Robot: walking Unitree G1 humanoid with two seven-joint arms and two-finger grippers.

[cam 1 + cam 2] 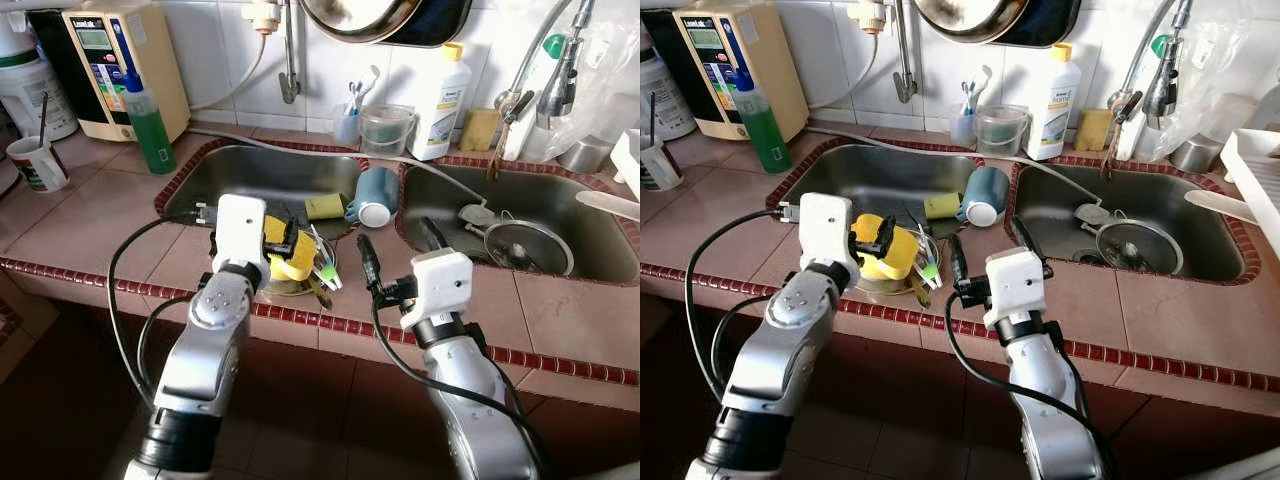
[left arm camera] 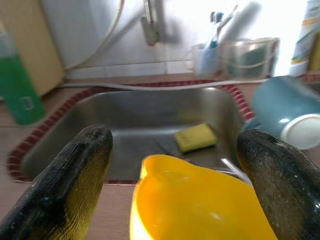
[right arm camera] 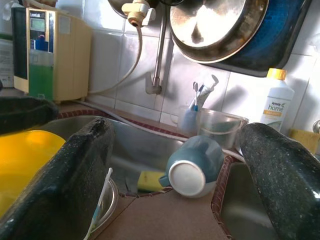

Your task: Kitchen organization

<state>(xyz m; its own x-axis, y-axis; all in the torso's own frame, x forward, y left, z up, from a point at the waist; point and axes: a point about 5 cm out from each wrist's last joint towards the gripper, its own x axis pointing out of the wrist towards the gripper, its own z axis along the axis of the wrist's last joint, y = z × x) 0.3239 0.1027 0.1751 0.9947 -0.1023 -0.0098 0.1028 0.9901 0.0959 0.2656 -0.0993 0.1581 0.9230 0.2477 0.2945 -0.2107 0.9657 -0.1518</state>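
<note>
Yellow cup (image 2: 200,205) between my left gripper (image 1: 282,243) fingers, spread, at worktop (image 1: 90,215) front edge; right gripper (image 1: 397,243) open, facing blue mug (image 3: 194,166)

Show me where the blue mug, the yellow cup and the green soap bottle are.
blue mug (image 1: 372,196), left eye view, on its side wall.
yellow cup (image 1: 887,250), right eye view, on its outer wall.
green soap bottle (image 1: 151,130), left eye view, on its green body.

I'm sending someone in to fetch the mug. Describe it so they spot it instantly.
Find the double steel sink in the tiled counter. On the divider between its basins lies a blue-grey ceramic mug, tipped on its side, white base facing outward. A yellow sponge sits beside it; no other cup lies down.
</note>
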